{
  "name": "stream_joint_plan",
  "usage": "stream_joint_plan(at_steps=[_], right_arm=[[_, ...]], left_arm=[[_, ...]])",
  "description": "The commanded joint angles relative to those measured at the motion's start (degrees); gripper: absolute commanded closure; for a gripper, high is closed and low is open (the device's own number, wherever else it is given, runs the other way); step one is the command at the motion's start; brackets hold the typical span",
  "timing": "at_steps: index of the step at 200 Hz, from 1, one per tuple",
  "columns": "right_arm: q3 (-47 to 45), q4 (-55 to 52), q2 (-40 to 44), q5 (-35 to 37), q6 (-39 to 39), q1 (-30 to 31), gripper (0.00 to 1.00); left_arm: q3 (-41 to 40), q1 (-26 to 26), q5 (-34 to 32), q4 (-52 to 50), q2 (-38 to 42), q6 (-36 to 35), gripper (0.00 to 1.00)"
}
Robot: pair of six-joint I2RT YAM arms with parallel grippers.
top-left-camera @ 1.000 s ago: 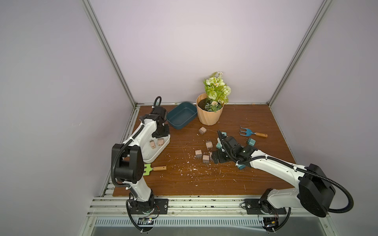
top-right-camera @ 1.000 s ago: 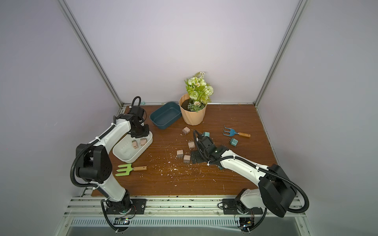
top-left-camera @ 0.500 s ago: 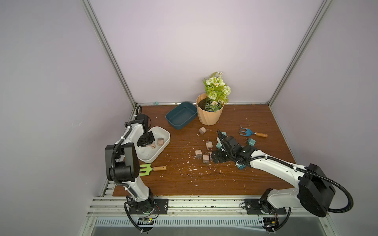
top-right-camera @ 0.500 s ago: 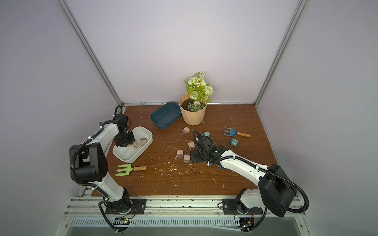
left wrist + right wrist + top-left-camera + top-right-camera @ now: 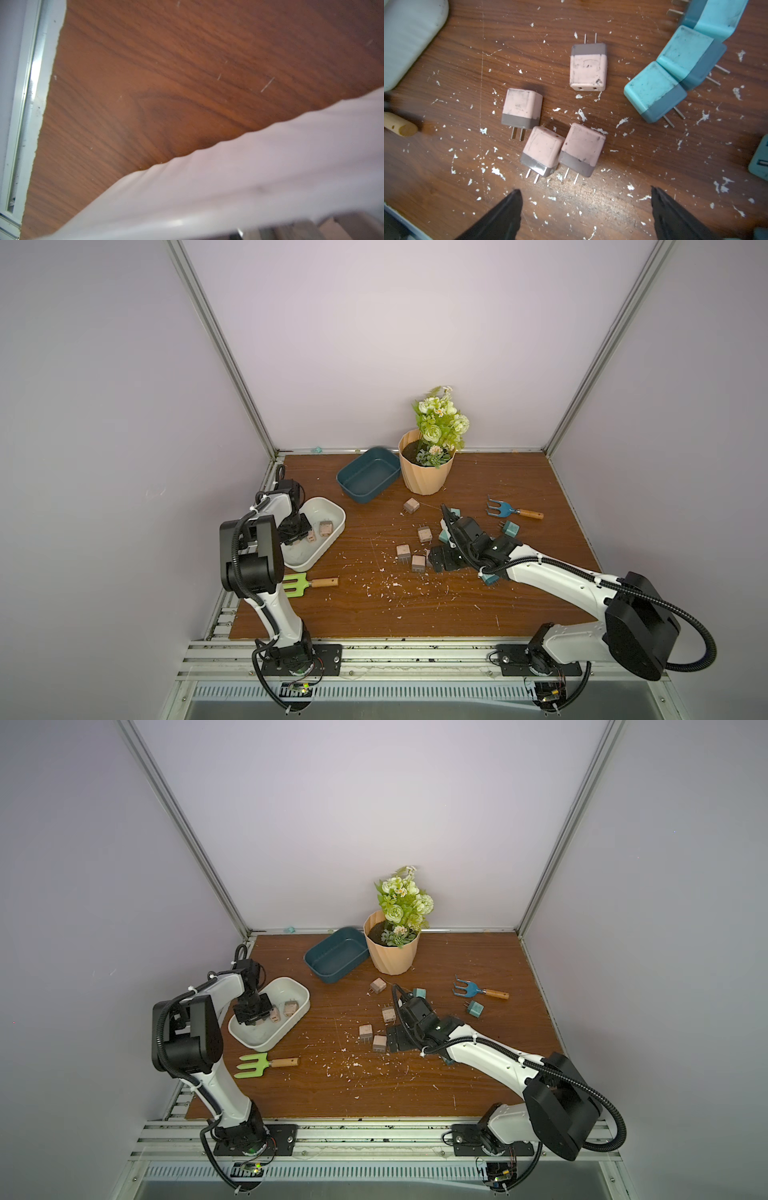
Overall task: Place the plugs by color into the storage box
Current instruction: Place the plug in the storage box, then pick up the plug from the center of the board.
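Wooden table (image 5: 446,83), pink plugs (image 5: 544,149) near right gripper (image 5: 585,189)

Four pink plugs (image 5: 544,149) lying on flecked wooden table (image 5: 446,83), row of touching teal plugs (image 5: 654,91), black fingers (image 5: 502,216) spread wide

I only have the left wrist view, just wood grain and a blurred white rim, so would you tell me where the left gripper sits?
Observer: In both top views the left gripper is down inside the white tray, beside beige-pink plugs lying there.
Operator: Thank you. Has the other colour been sorted yet?
Observer: Not that I can see: the dark blue tray beside the flower pot holds nothing.
Operator: And what about the right side?
Observer: The right wrist view shows the right gripper open over the table, with four loose beige-pink plugs just ahead of it.
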State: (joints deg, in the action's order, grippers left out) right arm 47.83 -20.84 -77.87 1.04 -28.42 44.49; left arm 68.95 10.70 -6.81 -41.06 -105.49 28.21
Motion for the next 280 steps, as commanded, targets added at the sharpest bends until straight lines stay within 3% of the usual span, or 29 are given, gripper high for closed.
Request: stream_joint_plan(at_steps=[1, 82, 109, 152, 186, 208, 243, 280], right_arm=[[-0.4, 0.0, 0.9, 0.1, -0.4, -0.1, 0.01], [1.8, 1.1, -1.3, -0.1, -0.4, -0.1, 0.01], [2.6, 1.1, -1.8, 0.1, -0.1, -0.1, 0.01], [3.1, -0.3, -1.5, 1.4, 1.0, -0.1, 0.01], [2.4, -1.5, 0.6, 2.0, 0.8, -0.2, 0.01], [1.2, -2.2, 2.4, 2.3, 0.4, -0.3, 0.01], [-1.7, -3.1, 5.9, 3.0, -0.3, -0.4, 0.01], [-4.7, -3.5, 9.3, 3.3, -1.6, -0.6, 0.01]], left_arm=[[-2.0, 0.6, -0.4, 1.2, -3.7, 2.6, 0.75], [0.6, 0.3, -0.1, -5.8, 7.9, 3.7, 0.22], [4.0, -2.5, 1.5, -8.9, 13.4, 4.6, 0.14], [4.6, -17.9, 8.8, -9.0, 17.5, 12.6, 0.11], [6.8, -33.0, 12.8, -8.5, 11.1, 19.6, 0.09], [10.9, -41.0, 13.6, -7.4, 5.0, 19.6, 0.08], [15.4, -48.0, 15.4, -7.4, -3.4, 18.5, 0.08], [19.8, -50.3, 14.6, -7.1, -9.6, 17.9, 0.08]])
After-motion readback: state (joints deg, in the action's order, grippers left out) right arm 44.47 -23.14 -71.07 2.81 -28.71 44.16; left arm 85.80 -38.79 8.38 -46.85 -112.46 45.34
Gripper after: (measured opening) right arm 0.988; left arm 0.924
